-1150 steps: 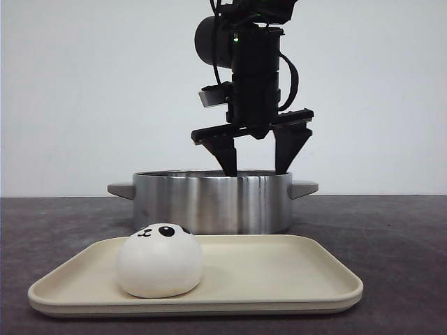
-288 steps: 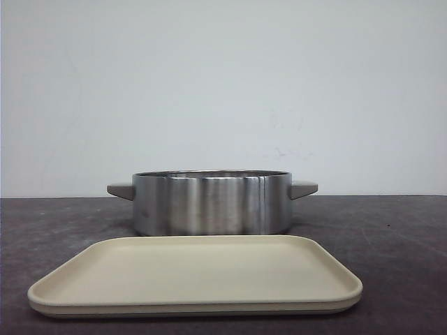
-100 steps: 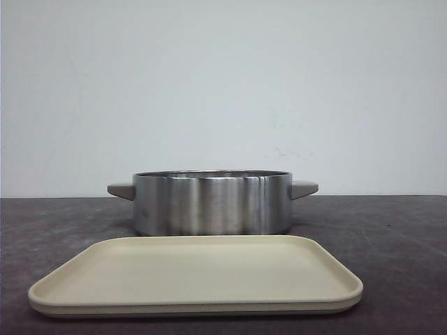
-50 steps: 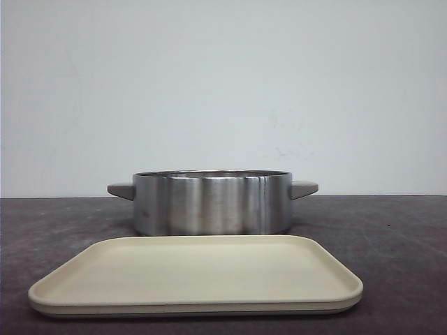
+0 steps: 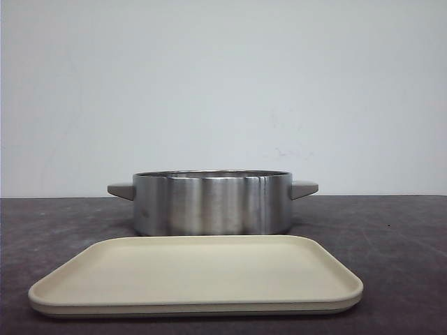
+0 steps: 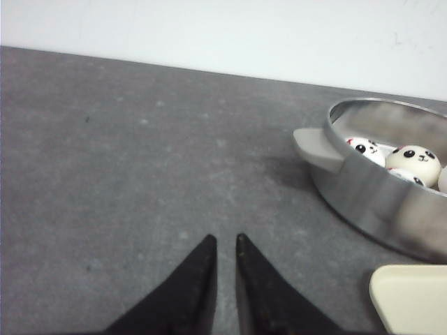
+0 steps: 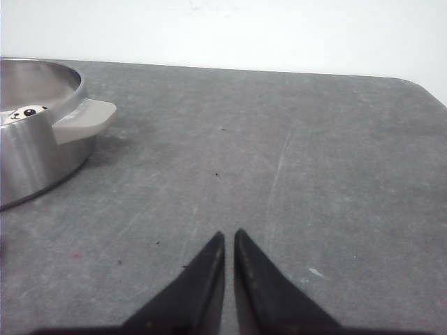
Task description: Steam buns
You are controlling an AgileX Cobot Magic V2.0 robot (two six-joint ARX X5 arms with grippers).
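The buns lie inside the steel pot (image 5: 211, 202). In the left wrist view I see a white panda-faced bun (image 6: 413, 163), a second bun (image 6: 365, 149) beside it, and slivers of others behind the pot (image 6: 377, 199) wall. One bun (image 7: 21, 113) peeks over the pot (image 7: 35, 139) rim in the right wrist view. From the front the buns are hidden by the pot wall. My left gripper (image 6: 223, 240) is shut and empty over bare table, left of the pot. My right gripper (image 7: 229, 234) is shut and empty over bare table, right of the pot. Neither arm shows in the front view.
A cream tray (image 5: 195, 276) lies in front of the pot with nothing on it; its corner shows in the left wrist view (image 6: 412, 300). The pot has grey side handles (image 6: 316, 146) (image 7: 84, 118). The dark grey table ends at a rounded corner (image 7: 419, 87).
The bun that lay on the tray 11.5 s ago and the arm that hung over the pot are gone from the front view. Nothing has moved in that view in the last 3 s.
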